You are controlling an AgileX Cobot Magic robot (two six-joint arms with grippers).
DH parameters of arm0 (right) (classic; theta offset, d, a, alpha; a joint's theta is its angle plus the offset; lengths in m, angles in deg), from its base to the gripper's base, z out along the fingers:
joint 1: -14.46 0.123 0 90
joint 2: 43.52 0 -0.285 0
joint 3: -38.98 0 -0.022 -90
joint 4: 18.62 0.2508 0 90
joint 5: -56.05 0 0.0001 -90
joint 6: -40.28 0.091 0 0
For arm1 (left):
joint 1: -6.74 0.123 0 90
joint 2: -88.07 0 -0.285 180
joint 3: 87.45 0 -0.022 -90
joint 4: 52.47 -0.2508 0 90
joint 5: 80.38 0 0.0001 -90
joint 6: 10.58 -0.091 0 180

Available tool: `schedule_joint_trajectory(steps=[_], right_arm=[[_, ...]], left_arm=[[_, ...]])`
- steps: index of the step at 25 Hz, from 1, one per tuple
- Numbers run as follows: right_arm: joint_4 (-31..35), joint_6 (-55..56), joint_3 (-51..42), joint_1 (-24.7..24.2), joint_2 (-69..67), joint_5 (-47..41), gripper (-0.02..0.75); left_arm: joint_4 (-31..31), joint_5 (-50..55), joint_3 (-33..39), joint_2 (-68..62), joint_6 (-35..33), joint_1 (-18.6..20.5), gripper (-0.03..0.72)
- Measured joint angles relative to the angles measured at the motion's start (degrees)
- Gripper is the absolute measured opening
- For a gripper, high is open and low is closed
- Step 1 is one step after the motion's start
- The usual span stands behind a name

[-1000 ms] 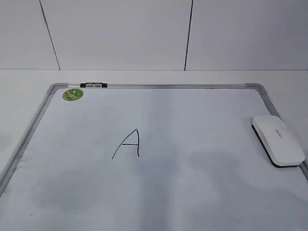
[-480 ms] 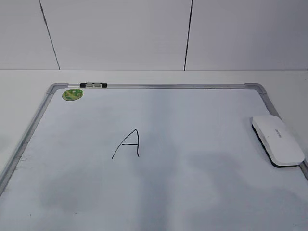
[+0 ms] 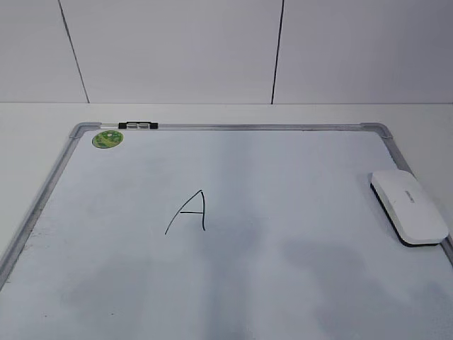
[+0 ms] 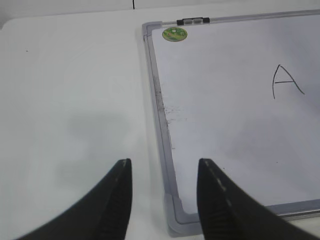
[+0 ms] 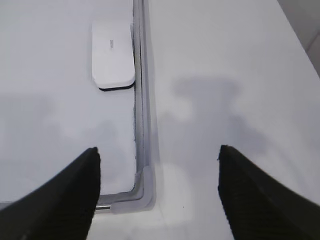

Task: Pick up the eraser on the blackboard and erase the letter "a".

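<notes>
The white eraser (image 3: 408, 207) lies on the blackboard (image 3: 283, 177) against its right frame; it also shows in the right wrist view (image 5: 113, 52). An angular capital "A" (image 3: 190, 211) is written left of the board's middle and also shows in the left wrist view (image 4: 286, 81). No lowercase cursive "a" shows in any view. My left gripper (image 4: 165, 167) is open and empty over the board's near left corner. My right gripper (image 5: 157, 152) is wide open and empty over the near right corner, well short of the eraser. Neither gripper shows in the exterior view.
A round green sticker (image 3: 107, 139) and a small black-and-silver clip (image 3: 137, 125) sit at the board's far left corner. The white table (image 4: 75, 100) surrounds the board. A white panelled wall (image 3: 212, 49) stands behind.
Only faint grey shadows on the lower part of the board have shifted slightly. The eraser, the board and the writing are where they were.
</notes>
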Motion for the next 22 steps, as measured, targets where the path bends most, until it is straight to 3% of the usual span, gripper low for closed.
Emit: schedule_joint_trajectory(steps=[22], right_arm=[[-0.13,0.0,0.0,0.0,3.31,0.0,0.582]], left_arm=[[0.13,0.72,0.0,1.54,0.0,0.0,0.3]])
